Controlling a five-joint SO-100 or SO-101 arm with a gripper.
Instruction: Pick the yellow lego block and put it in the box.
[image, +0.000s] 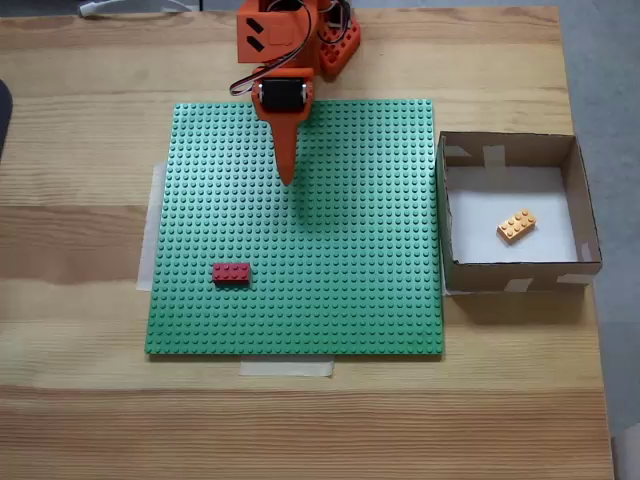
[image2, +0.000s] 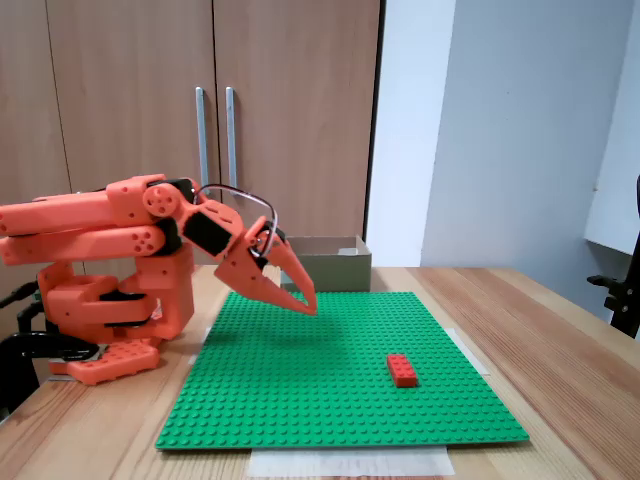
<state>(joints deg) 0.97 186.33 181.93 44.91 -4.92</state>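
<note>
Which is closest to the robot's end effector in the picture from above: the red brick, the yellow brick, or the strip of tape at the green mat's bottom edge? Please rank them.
Seen from above, measured from the end effector:
1. Red brick: on the green mat, below and slightly left of the tip.
2. Strip of tape: straight below, past the mat's bottom edge.
3. Yellow brick: far right, inside the cardboard box.

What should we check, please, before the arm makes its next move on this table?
1. yellow lego block inside the box: ok.
2. Block flat on the box's white floor, clear of the walls: ok.
3. gripper empty, jaws shut: ok.
4. Gripper raised above the green baseplate, clear of the box: ok.
5. red brick untouched on the baseplate, away from the gripper: ok.
6. Baseplate tape holding firm: cannot tell.
</note>
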